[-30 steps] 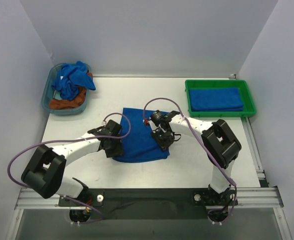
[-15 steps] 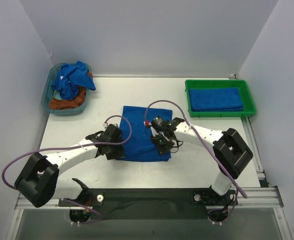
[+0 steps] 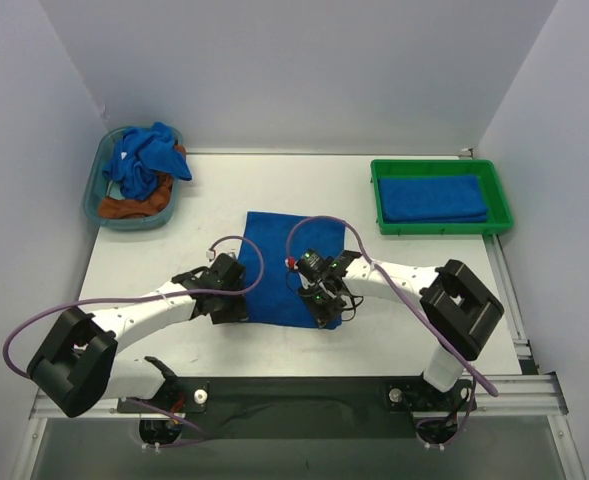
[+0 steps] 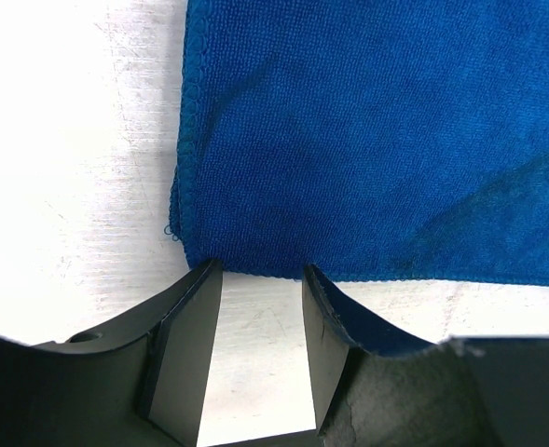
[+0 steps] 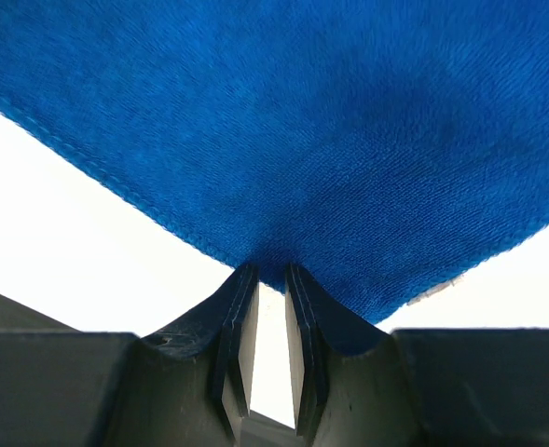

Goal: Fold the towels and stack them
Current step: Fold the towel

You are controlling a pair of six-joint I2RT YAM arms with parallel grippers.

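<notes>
Royal-blue terry towel [image 3: 292,255] lies flat, centre of white tabletop [image 3: 424,290]. L hand [image 4: 260,272]: fingers apart, tips touching towel's hem just by a corner, bare tabletop betw. them. R hand [image 5: 265,272]: narrow, nipping towel's edge at tips. Folded blue towel [image 3: 432,198] in green tray [image 3: 439,228], far right. Crumpled blue towels [image 3: 144,160] in teal tub [image 3: 92,195], far left, w/ orange-brown cloth [image 3: 124,208].
</notes>
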